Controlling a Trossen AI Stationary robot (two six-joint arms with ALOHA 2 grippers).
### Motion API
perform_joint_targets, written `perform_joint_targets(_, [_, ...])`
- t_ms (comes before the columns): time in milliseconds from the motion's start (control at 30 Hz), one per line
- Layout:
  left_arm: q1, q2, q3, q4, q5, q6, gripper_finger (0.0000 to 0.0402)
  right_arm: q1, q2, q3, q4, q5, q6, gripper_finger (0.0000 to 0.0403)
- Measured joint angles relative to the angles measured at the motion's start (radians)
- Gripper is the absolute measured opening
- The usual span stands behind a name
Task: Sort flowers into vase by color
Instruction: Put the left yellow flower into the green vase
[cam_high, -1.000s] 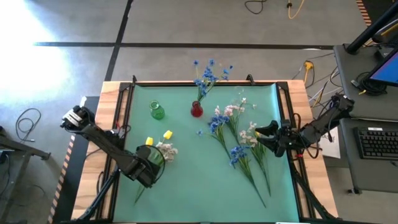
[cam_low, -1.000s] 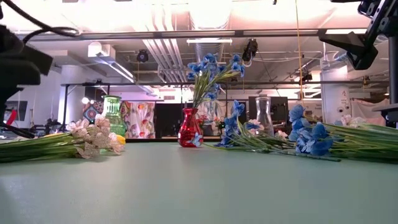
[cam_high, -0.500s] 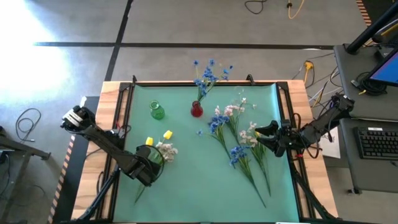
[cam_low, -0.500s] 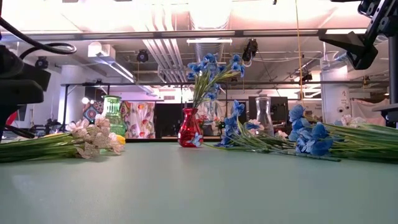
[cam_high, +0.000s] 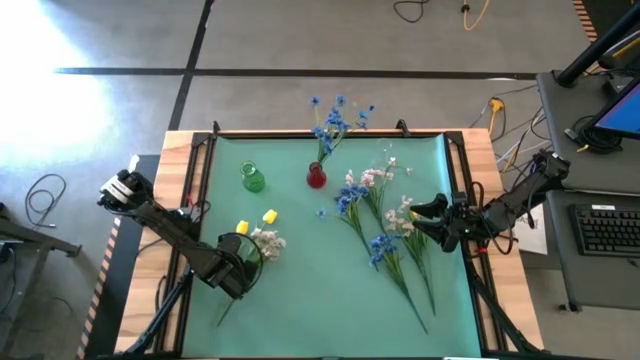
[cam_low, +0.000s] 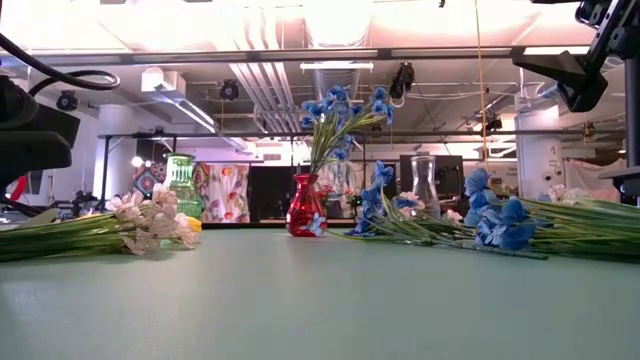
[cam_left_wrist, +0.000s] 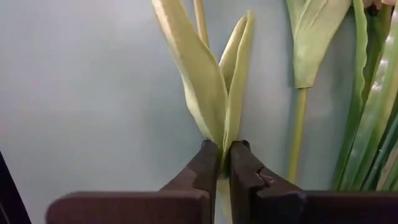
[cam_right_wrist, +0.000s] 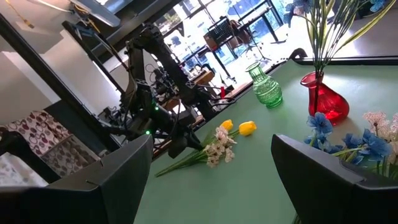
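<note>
The left pincer (cam_left_wrist: 224, 163) has just closed on a yellow tulip stem (cam_left_wrist: 217, 118) at the tabletop's (cam_high: 300, 300) seven o'clock; the lift hasn't begun. The right pincer (cam_high: 412, 217), spread wide, waits at three o'clock.

Three vases, green (cam_high: 252, 179), red and clear; two yellow buds (cam_high: 255, 222); two arms.

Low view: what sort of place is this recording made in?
Probably a robotics lab or workshop: exposed ceiling ducts overhead, loose cables on the bare floor, and a keyboard on a desk beside the table.
</note>
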Motion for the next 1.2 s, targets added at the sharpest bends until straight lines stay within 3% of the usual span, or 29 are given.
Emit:
perform_joint_targets(267, [0.0,-0.001,0.087,-0.114,-0.029,0.031,0.0,0.0,0.0,0.0,-0.001,0.0,-0.001,0.032])
perform_joint_targets(467, [0.0,-0.008,0.222,-0.363,-0.082,0.04,0.0,0.0,0.0,0.0,-0.004,-0.001,-0.005,0.032])
perform_joint_targets(600, [-0.001,-0.032,0.318,-0.427,-0.232,0.107,0.0,0.0,0.0,0.0,-0.004,-0.002,-0.008,0.032])
perform_joint_targets(700, [-0.001,-0.073,0.388,-0.397,-0.42,0.222,0.0,0.0,0.0,0.0,-0.003,-0.002,-0.008,0.032])
perform_joint_targets(833, [-0.005,-0.138,0.465,-0.236,-0.691,0.557,0.0,0.0,0.0,0.0,-0.003,-0.002,-0.008,0.032])
perform_joint_targets(967, [-0.003,-0.217,0.499,0.001,-0.865,0.965,0.0,0.0,0.0,0.0,-0.003,-0.002,-0.008,0.032])
perform_joint_targets(1100, [0.021,-0.289,0.492,0.265,-0.911,1.354,0.0,0.0,0.0,0.0,-0.003,-0.002,-0.008,0.032])
perform_joint_targets(1200, [0.07,-0.323,0.477,0.51,-0.824,1.662,0.0,0.0,0.0,0.0,-0.003,-0.001,-0.008,0.032])
